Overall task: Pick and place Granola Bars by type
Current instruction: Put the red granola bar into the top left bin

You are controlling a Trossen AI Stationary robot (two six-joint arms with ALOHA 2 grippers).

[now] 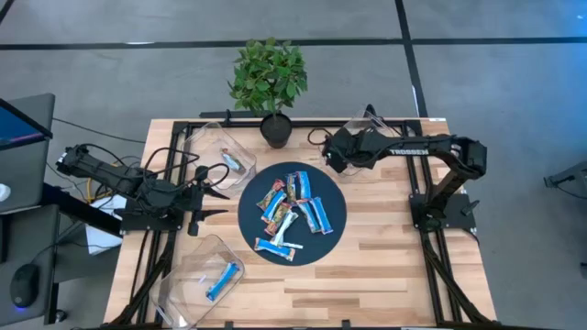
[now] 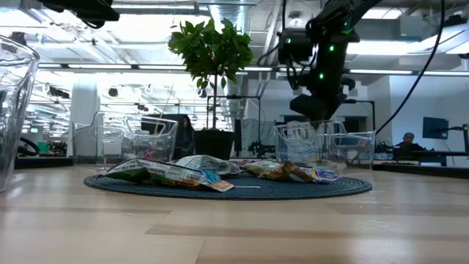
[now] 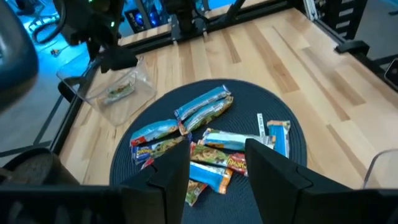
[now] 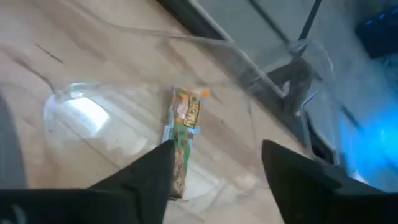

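While the left tool [image 1: 204, 194] is waiting spread beside the mat [image 1: 252, 197], the right tool [image 4: 214, 168] is hanging spread over a clear bin [image 4: 267, 74], a green-orange bar [image 4: 185, 121] lying inside; likely next, fetching another.

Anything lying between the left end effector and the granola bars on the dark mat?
No. In the high view, only bare wood table and the mat's empty edge separate the open left end effector from the granola bars.
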